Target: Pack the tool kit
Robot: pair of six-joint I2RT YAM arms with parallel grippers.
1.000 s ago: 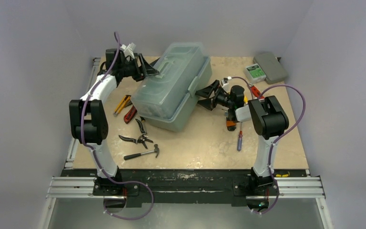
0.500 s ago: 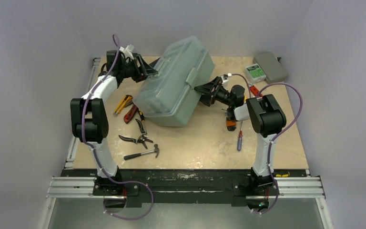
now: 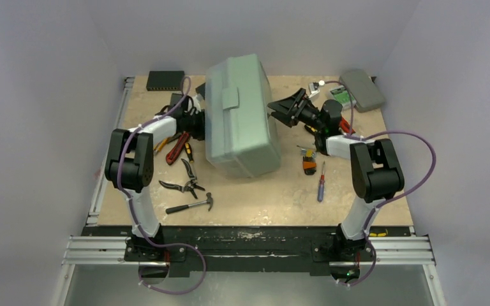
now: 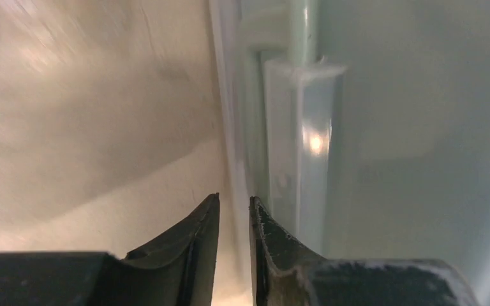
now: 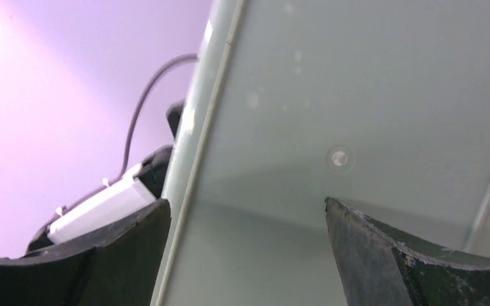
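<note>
The toolbox [image 3: 239, 121] sits tipped up mid-table, toward the far edge, between my arms. My left gripper [image 4: 234, 220] has jaws nearly together at its left rim; I cannot tell whether they pinch it. My right gripper [image 5: 245, 213] gapes wide against the right wall. Lacking a firm hold, the box could topple onto the pliers [image 3: 185, 186].

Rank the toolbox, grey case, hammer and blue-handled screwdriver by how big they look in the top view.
1. toolbox, by far the largest
2. grey case
3. hammer
4. blue-handled screwdriver, slim like the hammer but a little shorter
</note>
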